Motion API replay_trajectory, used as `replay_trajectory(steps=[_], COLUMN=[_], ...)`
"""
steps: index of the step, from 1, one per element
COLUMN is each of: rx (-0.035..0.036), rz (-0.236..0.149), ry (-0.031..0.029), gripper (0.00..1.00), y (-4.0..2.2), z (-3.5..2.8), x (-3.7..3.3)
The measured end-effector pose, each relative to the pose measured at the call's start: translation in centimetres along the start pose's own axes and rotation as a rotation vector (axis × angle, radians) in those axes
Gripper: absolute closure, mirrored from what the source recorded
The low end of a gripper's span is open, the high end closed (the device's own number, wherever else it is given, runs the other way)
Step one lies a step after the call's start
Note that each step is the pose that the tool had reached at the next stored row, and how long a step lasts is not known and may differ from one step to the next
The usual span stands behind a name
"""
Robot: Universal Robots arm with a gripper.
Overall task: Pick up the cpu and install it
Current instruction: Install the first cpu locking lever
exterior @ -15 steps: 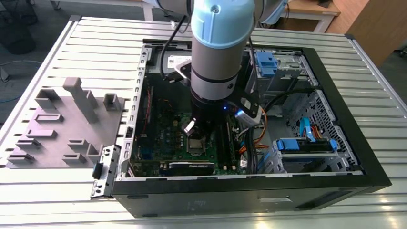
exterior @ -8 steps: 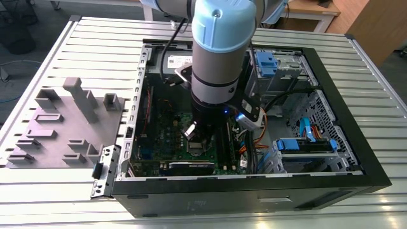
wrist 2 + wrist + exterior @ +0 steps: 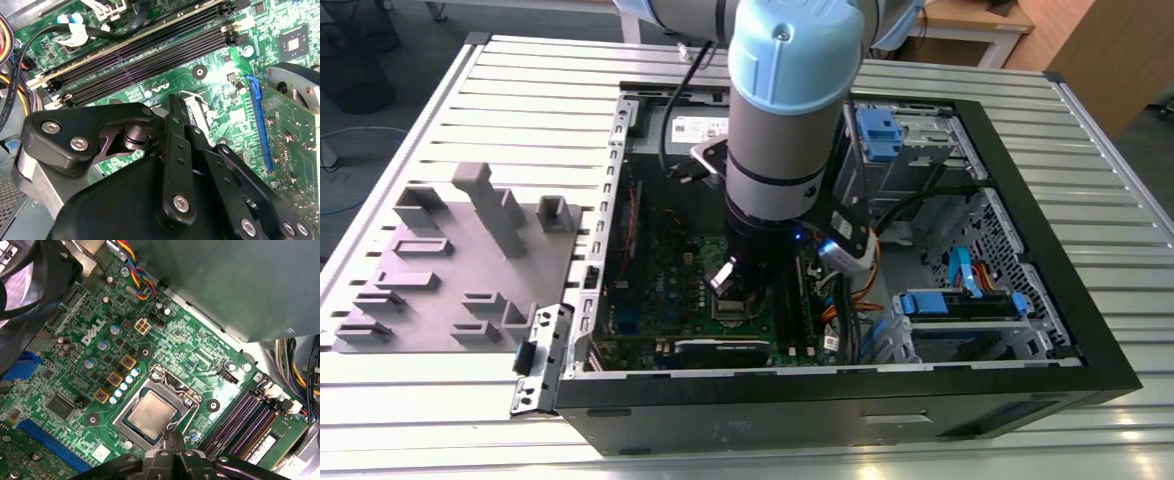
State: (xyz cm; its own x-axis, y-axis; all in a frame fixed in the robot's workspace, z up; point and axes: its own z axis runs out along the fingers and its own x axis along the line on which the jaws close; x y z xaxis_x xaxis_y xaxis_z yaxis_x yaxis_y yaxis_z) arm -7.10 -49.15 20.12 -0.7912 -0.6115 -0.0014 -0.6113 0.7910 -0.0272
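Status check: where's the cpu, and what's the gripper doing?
Cpu sits in the motherboard socket, frame closed. Gripper just above the socket edge, holding nothing visible; fingers shut. Nothing else over the socket.

Take the worktop (image 3: 520,70) as your landmark: it is a pale, ribbed metal surface, and glare falls on its slats nearest the camera. Beyond its far edge, towards the exterior view's right, you see a light wooden desk (image 3: 974,25) and a brown wooden panel (image 3: 1107,55). Off its edge at the exterior view's left lies grey floor (image 3: 340,130), with a dark chair base (image 3: 354,50) and a thin cable (image 3: 336,205) on it.
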Motion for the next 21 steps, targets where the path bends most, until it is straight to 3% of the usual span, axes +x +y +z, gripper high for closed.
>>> replay_trajectory(steps=[8,21], rx=[0.0003,0.0002], rz=[0.001,0.001], ry=[0.0004,0.0003], gripper=[0.89,0.89], y=[-0.49,-0.53], z=[0.47,0.68], x=[0.4,0.43])
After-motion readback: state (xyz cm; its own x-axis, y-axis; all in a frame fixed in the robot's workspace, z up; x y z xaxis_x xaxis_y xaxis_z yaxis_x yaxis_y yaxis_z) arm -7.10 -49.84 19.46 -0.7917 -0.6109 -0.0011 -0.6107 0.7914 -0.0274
